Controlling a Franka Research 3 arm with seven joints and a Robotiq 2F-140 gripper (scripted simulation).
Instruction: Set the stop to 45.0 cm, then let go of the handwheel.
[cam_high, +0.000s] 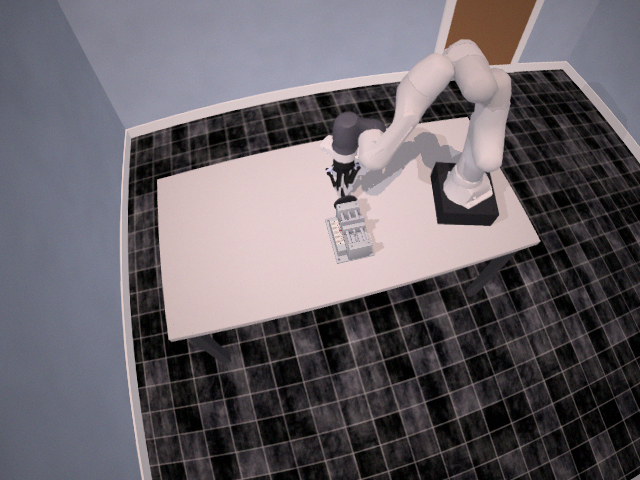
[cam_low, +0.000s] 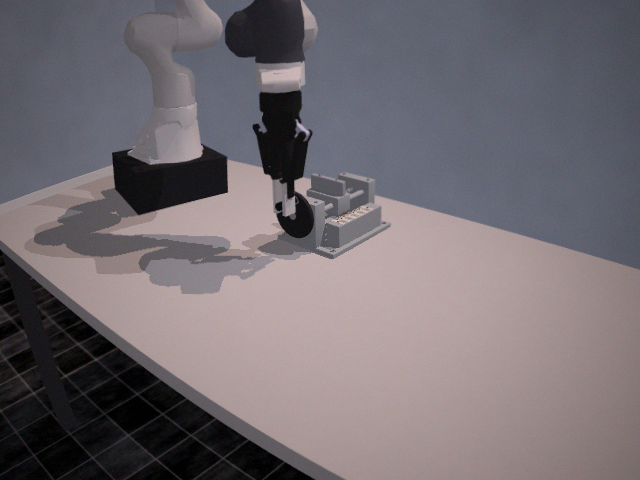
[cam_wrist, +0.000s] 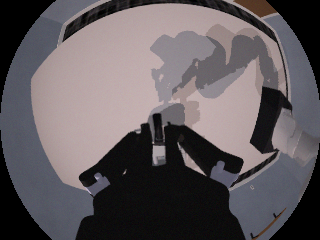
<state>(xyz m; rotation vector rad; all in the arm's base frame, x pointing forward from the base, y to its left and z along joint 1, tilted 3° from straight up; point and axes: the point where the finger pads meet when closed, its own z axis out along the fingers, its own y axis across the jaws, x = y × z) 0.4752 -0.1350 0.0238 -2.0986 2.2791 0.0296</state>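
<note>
The black handwheel (cam_high: 339, 202) (cam_low: 299, 223) stands upright at the near end of the grey stop device (cam_high: 360, 252) (cam_low: 356, 233). My gripper (cam_high: 342, 193) (cam_low: 283, 207) (cam_wrist: 157, 121) points down beside the wheel's outer face, its fingers shut on the handwheel's small dark handle (cam_wrist: 158, 122), near the upper part of the rim. The stop carriage (cam_high: 353, 225) (cam_low: 338, 204) sits on rods between the end blocks, nearer the handwheel end. A red mark (cam_high: 340, 230) (cam_low: 345, 213) shows at the pale scale strip (cam_high: 338, 239) (cam_low: 361, 210); its numbers are too small to read. The fingertips partly hide the wheel.
The device stands on the pale table (cam_high: 232, 232) (cam_low: 413, 320). The arm's black base block (cam_high: 465, 214) (cam_low: 170, 180) stands at the table's other side, and the arm reaches from it above the table to the wheel. The blue wall is behind.
</note>
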